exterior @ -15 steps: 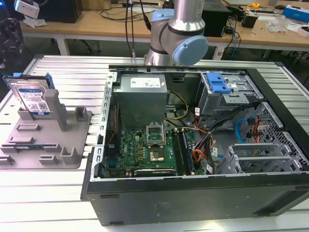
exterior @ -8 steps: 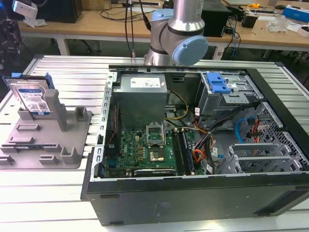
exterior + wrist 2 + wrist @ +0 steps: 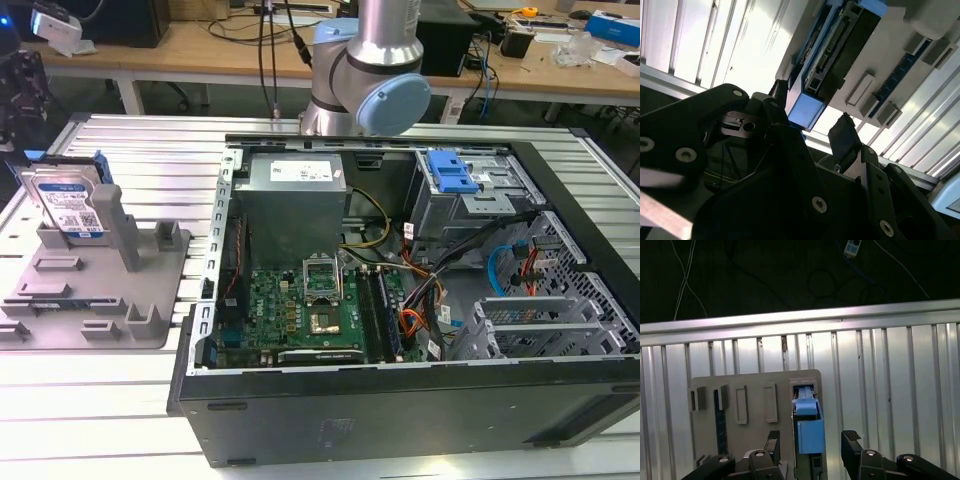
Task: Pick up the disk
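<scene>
The claw [image 3: 811,442] is open, its two fingers [image 3: 850,440] spread to either side of the disk [image 3: 808,432]. The disk stands on edge in a grey rack [image 3: 165,265] on the ribbed table [image 3: 170,150], to the exterior view's left of the open computer case [image 3: 400,415].

disk [image 3: 72,205] | silver, blue rails | upright on edge | in grey holder [image 3: 150,290]
</scene>
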